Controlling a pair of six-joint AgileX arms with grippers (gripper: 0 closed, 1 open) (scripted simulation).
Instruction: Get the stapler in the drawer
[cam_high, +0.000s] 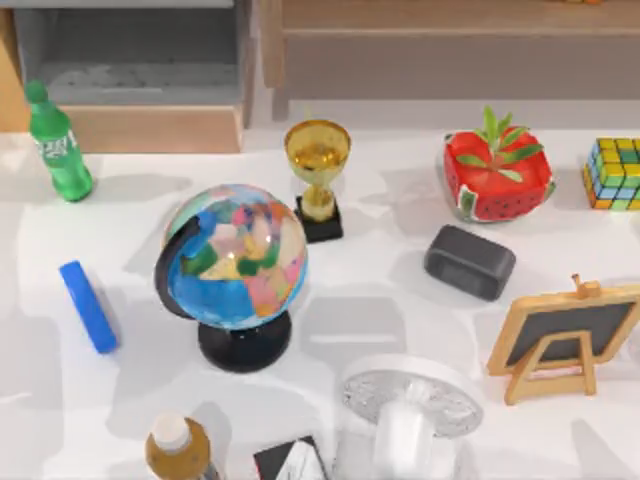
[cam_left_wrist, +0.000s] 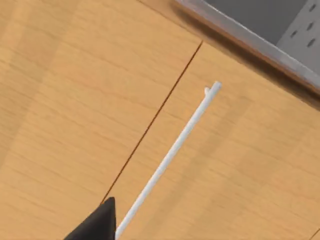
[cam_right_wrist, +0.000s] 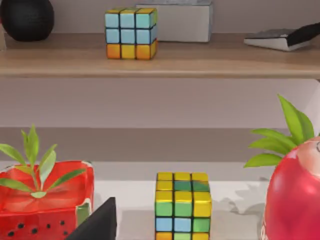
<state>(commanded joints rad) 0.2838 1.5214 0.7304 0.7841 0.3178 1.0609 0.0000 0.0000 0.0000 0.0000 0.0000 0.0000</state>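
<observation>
Each wrist view shows one matte black claw fingertip (cam_left_wrist: 97, 224) (wedge-shaped, sharply angled), the other alike (cam_right_wrist: 97, 224).

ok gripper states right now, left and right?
Left gripper: cannot be told; a dark fingertip sits by the drawer's white handle.
Right gripper: cannot be told; it faces the shelf.

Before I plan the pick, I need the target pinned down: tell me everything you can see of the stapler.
The stapler is a slim, bright blue bar with rounded ends and a smooth, plastic-looking surface. It lies flat on the white table near the top view's left side, angled slightly. The globe stands to its right and the green bottle lies beyond it, nearer the drawer, which stands open. Nothing touches the stapler but the table.
</observation>
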